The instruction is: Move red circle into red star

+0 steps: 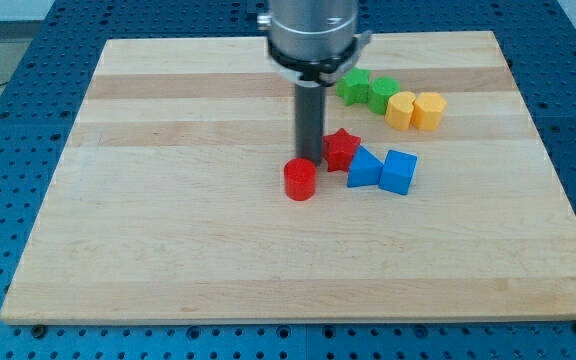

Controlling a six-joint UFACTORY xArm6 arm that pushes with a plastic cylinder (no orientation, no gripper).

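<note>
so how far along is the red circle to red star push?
Nearly done, not finished. The red circle sits just down-left of the red star, with a thin gap still showing between them. My tip is right behind the circle's top edge, beside the star's left side. Left: close that gap with a short push toward the view's right and slightly up. The blue, green and yellow blocks are not involved.

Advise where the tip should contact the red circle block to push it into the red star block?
Contact the red cylindrical block on its curved side toward the view's lower left, pushing up and right toward the red star block. The star lies just up-right of it, a small gap apart. My tip now stands between them, just above the cylinder, so it probably must circle round first.
</note>
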